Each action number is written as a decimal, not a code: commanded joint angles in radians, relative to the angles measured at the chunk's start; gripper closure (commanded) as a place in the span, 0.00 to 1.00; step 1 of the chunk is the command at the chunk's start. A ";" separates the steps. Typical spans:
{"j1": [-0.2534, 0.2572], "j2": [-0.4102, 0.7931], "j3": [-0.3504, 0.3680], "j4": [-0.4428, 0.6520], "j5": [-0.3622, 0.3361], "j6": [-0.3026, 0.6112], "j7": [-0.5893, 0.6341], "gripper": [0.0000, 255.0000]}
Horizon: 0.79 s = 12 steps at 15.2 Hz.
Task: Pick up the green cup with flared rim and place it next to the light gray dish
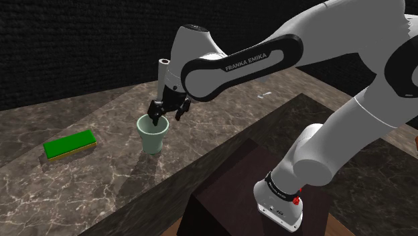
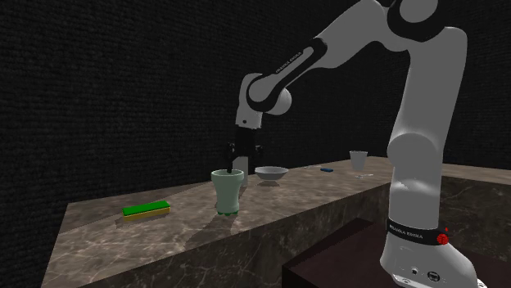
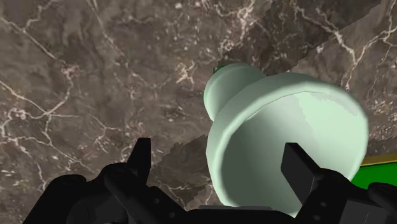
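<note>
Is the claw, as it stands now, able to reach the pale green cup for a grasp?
Probably yes. The open claw hangs right at the rim of the cup, its fingers seemingly astride the wall, and nothing stands between them.

White arm (image 1: 348, 134) with dark joints (image 1: 402, 74), black band (image 1: 242, 62) lettered FRANKA EMIKA, red knob (image 1: 295, 198) near base (image 1: 280, 212), all-black pincer (image 1: 167, 117)

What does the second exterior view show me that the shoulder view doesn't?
Second exterior view: the light grey dish just beyond the pale green cup, and a small white goblet farther along the marble counter. Shoulder view: a look down into the cup's mouth, where one finger of the gripper dips inside the rim. Both: cup, open gripper, green block and counter.
</note>
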 commanded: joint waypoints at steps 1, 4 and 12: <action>0.000 0.001 0.000 0.000 0.000 0.001 0.000 0.00; 0.000 0.000 0.000 0.000 0.000 0.001 0.000 0.00; 0.000 0.000 0.000 0.000 0.000 0.001 0.000 1.00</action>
